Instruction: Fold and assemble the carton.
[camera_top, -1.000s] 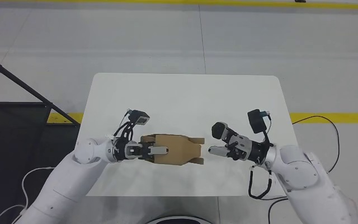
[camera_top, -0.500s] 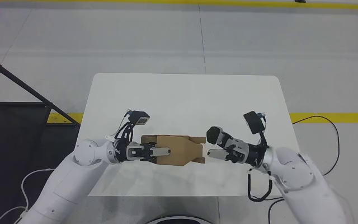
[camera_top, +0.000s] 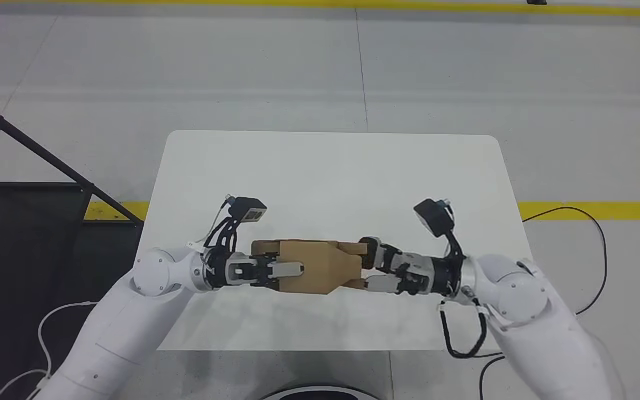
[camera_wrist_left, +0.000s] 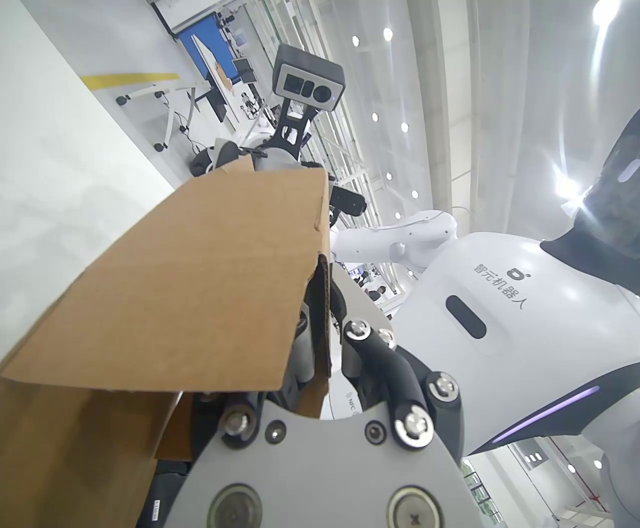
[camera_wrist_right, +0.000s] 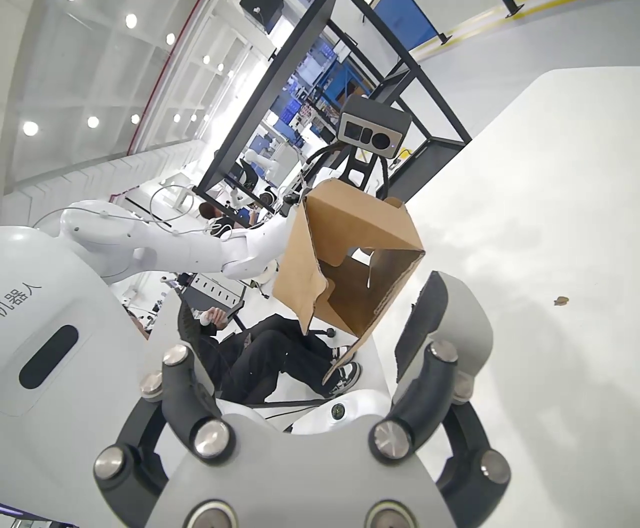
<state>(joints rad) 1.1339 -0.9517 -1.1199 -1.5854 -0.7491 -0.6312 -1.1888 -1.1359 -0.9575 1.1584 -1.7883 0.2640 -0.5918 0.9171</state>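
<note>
The left claw (camera_top: 288, 269) pinches one end of the carton (camera_top: 320, 266) over the bench (camera_top: 330, 170) (light, easily creased board, we judge), so our wide-open right claw (camera_top: 372, 268) should take a flap edge.

The left arm (camera_top: 110, 330) and right arm (camera_top: 545, 325) are smooth white shells that turn black at the wrists. A black camera (camera_top: 250, 211) sits on a thin stalk at each wrist. A black cable (camera_top: 462, 335) loops off the right forearm. The left gripper (camera_top: 290, 269) and right gripper (camera_top: 370, 267) have black links with silver screws (camera_wrist_left: 415, 425) on grey plates. The fingers (camera_wrist_right: 450, 310) are pale grey with dark pads. The white torso (camera_wrist_left: 525, 350) carries a black oval and a violet light strip.
</note>
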